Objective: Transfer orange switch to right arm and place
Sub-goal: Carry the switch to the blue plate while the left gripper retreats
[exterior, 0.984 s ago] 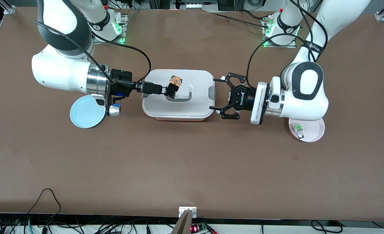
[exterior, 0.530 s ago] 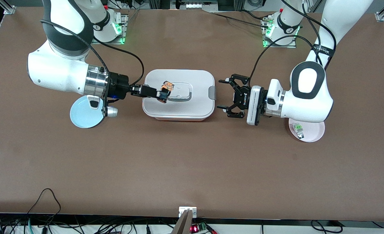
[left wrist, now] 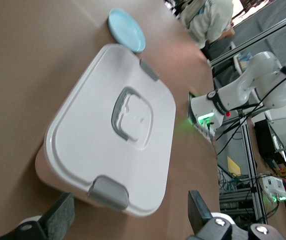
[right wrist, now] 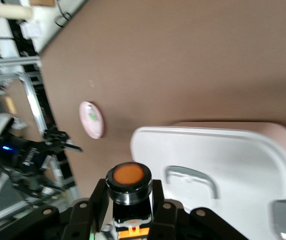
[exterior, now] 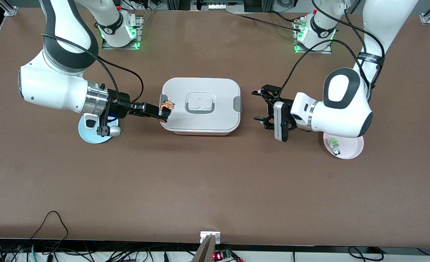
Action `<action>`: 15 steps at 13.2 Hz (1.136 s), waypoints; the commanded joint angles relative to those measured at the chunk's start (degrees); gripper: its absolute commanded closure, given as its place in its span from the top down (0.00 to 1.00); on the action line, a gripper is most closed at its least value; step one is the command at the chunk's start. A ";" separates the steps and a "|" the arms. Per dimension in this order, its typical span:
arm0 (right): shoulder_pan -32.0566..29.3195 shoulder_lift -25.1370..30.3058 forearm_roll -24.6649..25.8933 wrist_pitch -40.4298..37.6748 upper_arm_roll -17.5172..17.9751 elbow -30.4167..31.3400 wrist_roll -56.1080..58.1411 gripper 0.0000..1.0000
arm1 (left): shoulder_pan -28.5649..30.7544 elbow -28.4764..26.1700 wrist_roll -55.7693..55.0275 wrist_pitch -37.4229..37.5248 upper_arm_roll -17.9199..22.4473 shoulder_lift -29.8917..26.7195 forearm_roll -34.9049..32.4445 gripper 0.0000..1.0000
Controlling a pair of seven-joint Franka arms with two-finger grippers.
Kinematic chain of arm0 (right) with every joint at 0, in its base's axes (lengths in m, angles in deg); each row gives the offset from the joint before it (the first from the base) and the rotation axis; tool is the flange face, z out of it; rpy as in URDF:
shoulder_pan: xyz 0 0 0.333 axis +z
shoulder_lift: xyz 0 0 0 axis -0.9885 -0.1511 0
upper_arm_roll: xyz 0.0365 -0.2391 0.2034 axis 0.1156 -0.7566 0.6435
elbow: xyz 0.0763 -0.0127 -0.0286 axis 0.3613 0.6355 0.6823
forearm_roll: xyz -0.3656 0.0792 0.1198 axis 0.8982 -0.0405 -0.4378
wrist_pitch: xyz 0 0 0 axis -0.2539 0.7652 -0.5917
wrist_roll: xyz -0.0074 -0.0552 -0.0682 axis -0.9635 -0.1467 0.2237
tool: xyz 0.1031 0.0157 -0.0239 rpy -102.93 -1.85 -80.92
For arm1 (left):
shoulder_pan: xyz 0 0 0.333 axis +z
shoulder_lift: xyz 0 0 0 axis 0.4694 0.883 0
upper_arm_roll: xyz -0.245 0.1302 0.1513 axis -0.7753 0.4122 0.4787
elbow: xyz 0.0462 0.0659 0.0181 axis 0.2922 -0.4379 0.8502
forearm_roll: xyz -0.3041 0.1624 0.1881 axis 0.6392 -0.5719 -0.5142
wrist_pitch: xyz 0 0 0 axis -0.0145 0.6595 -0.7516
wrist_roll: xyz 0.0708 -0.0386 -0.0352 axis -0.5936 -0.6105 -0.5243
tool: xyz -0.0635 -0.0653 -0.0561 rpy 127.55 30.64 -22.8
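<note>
Gripped between the straight black fingers of the right gripper (exterior: 163, 110), the orange switch (exterior: 167, 105) is held over the edge of the white box (exterior: 200, 125) at the right arm's end. In the right wrist view the switch (right wrist: 129, 192) is seen clamped on its black body, the fingers (right wrist: 99, 202) pressing its two flat sides, with the round orange cap pointing out past the fingertips. The block is tiny and hard, so it is judged to be light and stiff, and little squeeze should be needed. Its smooth plastic sides may be slippery, and a tilt in the grasp is possible; the hold is best kept on the flat body, never on the cap. The blue plate (exterior: 91, 135) lies partly under the right wrist, and is perhaps the place meant for the switch, though that cannot be confirmed. The left gripper (exterior: 265, 105) hangs with its fingers spread apart and empty, over the table beside the box's other end, where the left arm is moving. A pink plate (exterior: 354, 147) with a green switch (exterior: 334, 144) lies below the left arm.
</note>
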 commanded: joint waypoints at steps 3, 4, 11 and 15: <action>-2.26 2.32 9.81 -4.82 0.30 1.28 5.56 0.24 | 0.11 1.42 -12.55 4.66 0.10 -0.88 -13.23 1.00; -2.70 2.49 11.14 -5.52 0.30 1.28 6.18 0.24 | 0.29 2.64 -15.27 6.33 0.19 -0.88 -16.30 1.00; -4.55 2.76 27.55 -7.55 0.30 1.20 11.98 0.24 | -0.06 14.59 -35.14 16.70 0.19 -1.23 -39.51 1.00; -5.60 2.41 43.99 -8.43 0.30 1.81 22.59 0.24 | 0.20 22.94 -35.95 22.15 0.28 -0.97 -49.71 1.00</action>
